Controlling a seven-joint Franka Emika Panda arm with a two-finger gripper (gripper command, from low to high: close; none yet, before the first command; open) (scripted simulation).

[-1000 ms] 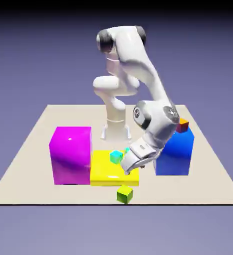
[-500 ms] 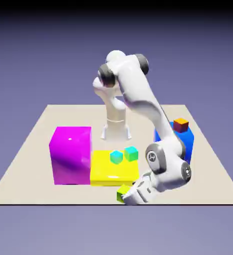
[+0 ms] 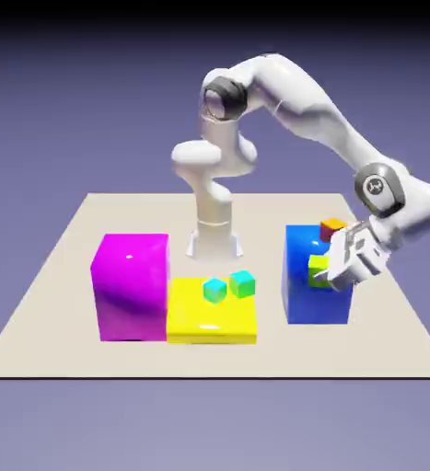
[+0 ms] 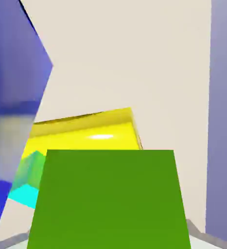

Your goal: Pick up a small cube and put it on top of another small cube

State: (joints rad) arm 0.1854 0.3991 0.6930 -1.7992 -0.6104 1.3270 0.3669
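Lifted from its place at the near edge of the table (image 3: 43,354), the lime cube (image 3: 319,270) is up in the air now, and the arm (image 3: 301,101) has swung over to the exterior view's right with it. From the left in that view, a big magenta block (image 3: 132,287) comes first, standing upright. Right beside it lies a low yellow block (image 3: 212,317), with two small teal-cyan cubes (image 3: 215,291) (image 3: 243,283) on its top, near each other. Farther right stands the tall blue block (image 3: 301,285), and the lime cube shows in front of its upper part. The orange-topped cube (image 3: 332,228) sits on top of the blue block, partly covered by the hand. Rightmost, the gripper (image 3: 325,274) is tilted and closed on the lime cube; in the hand view the cube's green side fills the space between the fingertips (image 4: 202,239).
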